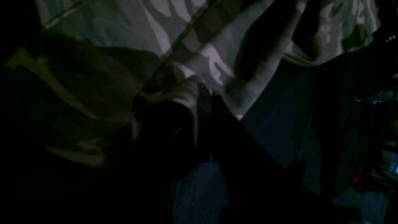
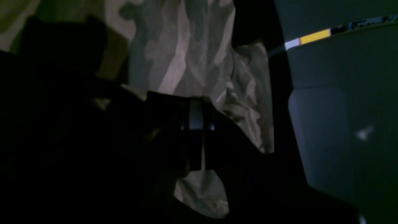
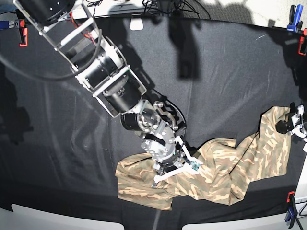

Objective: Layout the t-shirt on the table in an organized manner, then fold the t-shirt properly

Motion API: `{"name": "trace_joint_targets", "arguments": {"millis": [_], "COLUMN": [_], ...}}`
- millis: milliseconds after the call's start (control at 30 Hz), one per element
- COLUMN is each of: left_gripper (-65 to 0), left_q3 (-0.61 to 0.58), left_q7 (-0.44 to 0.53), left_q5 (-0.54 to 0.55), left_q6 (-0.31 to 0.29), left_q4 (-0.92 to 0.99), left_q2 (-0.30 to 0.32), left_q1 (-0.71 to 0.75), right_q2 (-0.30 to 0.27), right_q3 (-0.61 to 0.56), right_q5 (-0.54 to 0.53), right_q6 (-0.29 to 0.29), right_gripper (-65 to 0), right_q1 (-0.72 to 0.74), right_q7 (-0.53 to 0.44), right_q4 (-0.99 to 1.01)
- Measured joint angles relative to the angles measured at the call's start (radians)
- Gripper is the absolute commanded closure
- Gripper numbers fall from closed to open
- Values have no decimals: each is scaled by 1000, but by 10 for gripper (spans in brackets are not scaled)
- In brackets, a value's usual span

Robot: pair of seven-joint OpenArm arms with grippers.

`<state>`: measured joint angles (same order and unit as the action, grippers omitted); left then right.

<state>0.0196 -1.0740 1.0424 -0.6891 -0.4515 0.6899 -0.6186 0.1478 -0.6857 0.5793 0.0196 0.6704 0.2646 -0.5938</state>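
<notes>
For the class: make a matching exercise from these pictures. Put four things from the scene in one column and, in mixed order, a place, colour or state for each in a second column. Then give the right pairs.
Things
1. t-shirt
2. table
3. right claw
4. left claw

Descriptions
A. covered in matte black cloth
B. shut on fabric at the base view's far right edge
C. camouflage print, crumpled along the near edge
D. shut on fabric near the middle of the base view

Right pairs: 1-C, 2-A, 3-D, 4-B
</notes>
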Motion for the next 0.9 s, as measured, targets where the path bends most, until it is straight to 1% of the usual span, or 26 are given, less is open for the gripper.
{"name": "trace_joint_targets", "arguments": {"millis": [233,300,433,500,633,667,700,733,767,800,833,867,900], "left_gripper": [0,0,0,0,0,0,0,0,0,0,0,0,0], "left_q3": [0,0,0,0,0,0,0,0,0,0,0,0,0], "left_q7": [0,0,-3,-3,-2,-2,-3,-3,-3,-3,-3,-3,-5], "left_q5": [0,0,0,0,4,3,3,3,3,4,3,4,4], "left_q6": [0,0,0,0,0,0,0,0,0,0,0,0,0], "left_q4": [0,0,0,0,0,0,0,0,0,0,0,0,0], "left_q2": [0,0,0,0,-2,-2,-1,-1,0,0,-1,-2,-2], "left_q1": [0,0,0,0,0,0,0,0,0,0,0,0,0], "right_q2": [-1,-6,-63,-86,-74,-67,-64,-64,-64,-64,-64,-64,-61], "right_q3": [-3,-31,-98,-106,-111,-111,-111,-111,-110,-111,-111,-110,-105], "right_q5": [15,15,13,14,13,13,14,19,19,21,43,76,85], "right_q6": [0,-2,0,-1,4,0,-10,-34,-55,-57,-57,-61,-64], "right_gripper": [0,0,0,0,0,0,-69,-156,-230,-280,-301,-301,-301], "right_q1": [-89,-114,-161,-175,-144,-130,-116,-103,-92,-89,-87,-86,-85], "right_q7": [40,64,101,124,119,100,71,30,-6,-16,-7,13,34], "right_q4": [-77,-109,-200,-229,-239,-240,-242,-245,-246,-246,-246,-244,-239]}}
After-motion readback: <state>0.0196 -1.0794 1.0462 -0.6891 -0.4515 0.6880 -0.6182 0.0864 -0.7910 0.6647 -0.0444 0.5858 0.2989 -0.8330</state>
